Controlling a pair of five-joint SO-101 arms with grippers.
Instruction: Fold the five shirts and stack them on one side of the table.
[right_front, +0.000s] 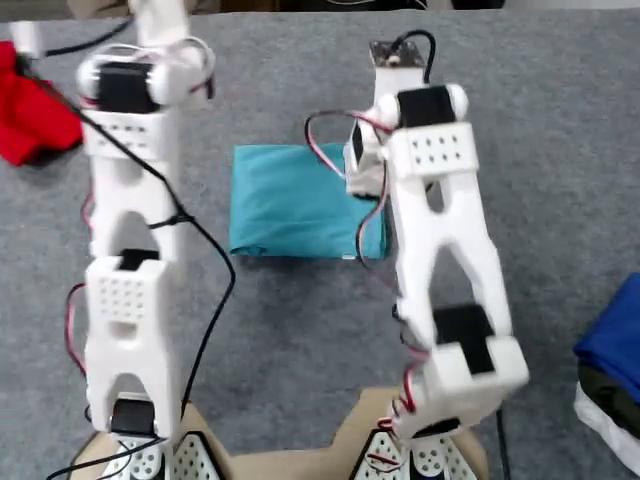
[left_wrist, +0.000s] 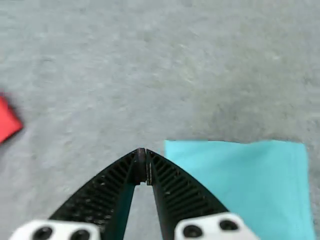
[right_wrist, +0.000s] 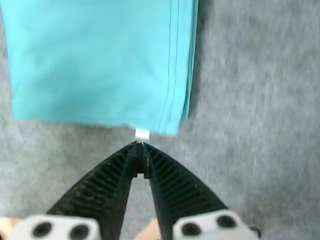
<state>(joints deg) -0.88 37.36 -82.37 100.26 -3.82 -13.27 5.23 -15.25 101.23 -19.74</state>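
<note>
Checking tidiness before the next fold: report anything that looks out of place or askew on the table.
The red shirt lies bunched up at the far left corner, away from the pile at the right edge. The teal shirt sits folded mid-table, a small white tag poking out of one edge. Nothing else stands out.

No readable text, numbers or signs anywhere, small white tag (right_wrist: 142, 134) at the hem of the teal shirt (right_wrist: 95, 60), any print on it too small to tell
</note>
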